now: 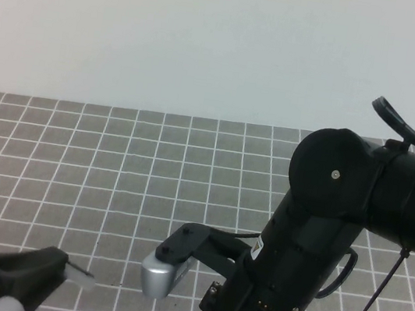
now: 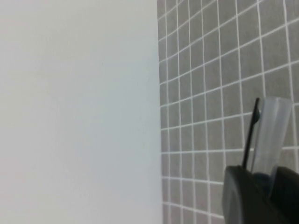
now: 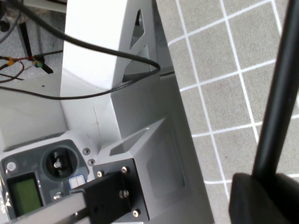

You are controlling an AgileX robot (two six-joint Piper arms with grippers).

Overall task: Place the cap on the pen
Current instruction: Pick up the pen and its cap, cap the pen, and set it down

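Observation:
My left gripper (image 1: 55, 267) sits at the near left edge of the high view, shut on a clear pen cap (image 1: 78, 276) that sticks out toward the right. In the left wrist view the clear cap (image 2: 272, 135), with its thin black clip, stands out from between the dark fingers (image 2: 243, 196) of the left gripper (image 2: 264, 184). In the right wrist view my right gripper (image 3: 264, 189) is shut on a black pen barrel (image 3: 279, 102) that rises away from it. The bulky right arm (image 1: 311, 251) hides that gripper in the high view.
A grey mat with a white grid (image 1: 150, 170) covers the table, with a plain white wall (image 1: 210, 38) behind. The right wrist view takes in a white metal stand (image 3: 126, 107), black cables (image 3: 93, 46) and a control box with a green screen (image 3: 25, 193).

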